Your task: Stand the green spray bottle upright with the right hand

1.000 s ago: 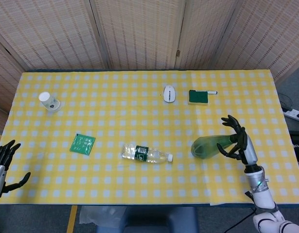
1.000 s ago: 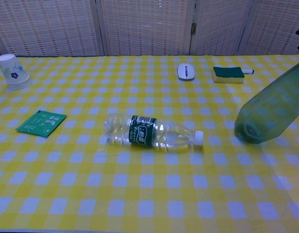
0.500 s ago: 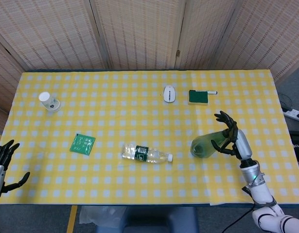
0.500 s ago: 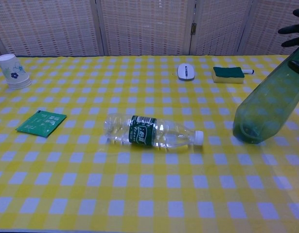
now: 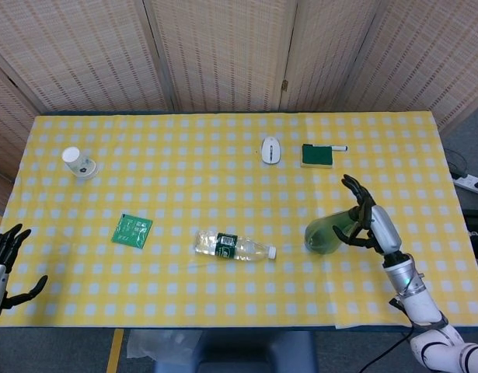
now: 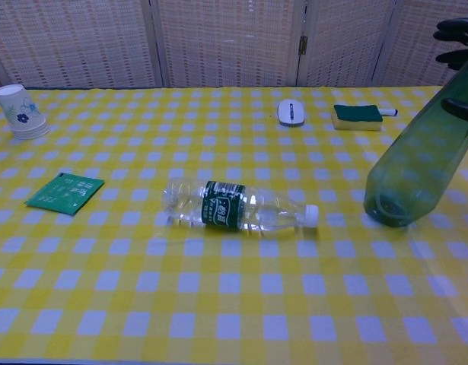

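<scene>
Right hand [image 5: 368,223] is gripping the upper end of the green spray bottle [image 6: 416,165], fingers [image 6: 454,30] curling round it. Bottle is leaning, base touching the tabletop [image 5: 223,171] at the right side, top tilted toward the hand. Left hand [image 5: 4,260] is hanging off the near left edge, fingers spread, holding nothing. Clear water bottle [image 5: 235,246] is lying mid-table.

Black-fingered robot hand [image 5: 368,221], silver wrist
</scene>
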`<state>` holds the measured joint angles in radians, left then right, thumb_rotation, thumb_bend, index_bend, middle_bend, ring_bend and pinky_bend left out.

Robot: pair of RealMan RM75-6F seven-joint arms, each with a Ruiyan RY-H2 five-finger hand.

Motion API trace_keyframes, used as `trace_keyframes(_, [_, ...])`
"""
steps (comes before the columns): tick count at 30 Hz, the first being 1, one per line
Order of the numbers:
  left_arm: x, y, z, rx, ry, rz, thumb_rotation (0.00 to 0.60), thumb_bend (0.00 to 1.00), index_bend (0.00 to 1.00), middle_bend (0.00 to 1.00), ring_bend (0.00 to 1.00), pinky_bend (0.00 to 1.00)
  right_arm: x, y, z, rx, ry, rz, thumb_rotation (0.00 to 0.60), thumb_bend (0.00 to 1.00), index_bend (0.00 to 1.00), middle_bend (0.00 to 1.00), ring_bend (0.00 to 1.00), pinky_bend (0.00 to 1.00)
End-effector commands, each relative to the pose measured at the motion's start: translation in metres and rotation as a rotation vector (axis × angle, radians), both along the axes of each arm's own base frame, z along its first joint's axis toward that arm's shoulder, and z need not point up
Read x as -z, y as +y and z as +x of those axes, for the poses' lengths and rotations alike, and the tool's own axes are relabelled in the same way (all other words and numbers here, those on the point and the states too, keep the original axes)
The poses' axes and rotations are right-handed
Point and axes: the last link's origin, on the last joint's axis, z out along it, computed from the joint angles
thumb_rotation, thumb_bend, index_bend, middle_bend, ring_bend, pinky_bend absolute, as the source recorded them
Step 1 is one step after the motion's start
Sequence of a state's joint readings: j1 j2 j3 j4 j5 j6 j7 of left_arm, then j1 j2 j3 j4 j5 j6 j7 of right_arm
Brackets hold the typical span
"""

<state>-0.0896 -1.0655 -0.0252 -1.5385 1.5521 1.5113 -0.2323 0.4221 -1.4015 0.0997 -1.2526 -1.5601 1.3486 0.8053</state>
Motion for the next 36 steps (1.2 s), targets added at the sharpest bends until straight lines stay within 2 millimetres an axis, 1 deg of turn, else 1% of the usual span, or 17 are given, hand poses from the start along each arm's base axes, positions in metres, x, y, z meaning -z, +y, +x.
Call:
trace_keyframes(1, [0.000,0.000,0.000,0.000,0.001,-0.001,0.492,0.36,0.00,0.04,0.06,0.00,-0.003,0.001,-0.005,0.019,0.040,0.021,0.600,0.28,0.00,0.01,0.07,0.00])
trace_keyframes(4, [0.001,0.000,0.001,0.002,0.004,-0.002,0.496,0.36,0.00,0.04,0.06,0.00,-0.004,0.001,-0.006,0.033,0.072,0.048,0.600,0.27,0.00,0.00,0.06,0.00])
trace_keyframes(8, [0.002,0.000,0.001,0.001,0.007,-0.003,0.494,0.36,0.00,0.04,0.06,0.00,-0.002,-0.004,-0.002,0.039,0.081,0.055,0.600,0.26,0.00,0.00,0.04,0.00])
trace_keyframes(15, [0.001,0.000,0.001,0.002,0.006,-0.001,0.492,0.36,0.00,0.04,0.06,0.00,0.003,-0.014,0.009,0.047,0.037,0.057,0.600,0.26,0.00,0.00,0.04,0.00])
trace_keyframes(19, [0.000,0.000,0.000,0.000,0.002,0.001,0.491,0.36,0.00,0.04,0.06,0.00,0.001,-0.012,0.011,0.036,0.010,0.053,0.600,0.26,0.00,0.00,0.04,0.00])
trace_keyframes(24, [0.000,0.000,0.000,0.004,0.003,0.000,0.495,0.36,0.00,0.04,0.06,0.00,-0.008,-0.008,0.012,0.022,-0.029,0.043,0.600,0.26,0.00,0.00,0.04,0.00])
trace_keyframes(32, [0.002,0.000,0.002,0.005,0.009,-0.002,0.495,0.36,0.00,0.04,0.06,0.00,-0.017,-0.005,0.019,0.000,-0.030,0.060,0.600,0.24,0.00,0.00,0.04,0.00])
trace_keyframes(36, [0.001,-0.001,0.002,0.005,0.007,0.003,0.495,0.36,0.00,0.04,0.06,0.00,-0.020,-0.002,0.016,0.010,-0.036,0.049,0.600,0.24,0.00,0.00,0.04,0.00])
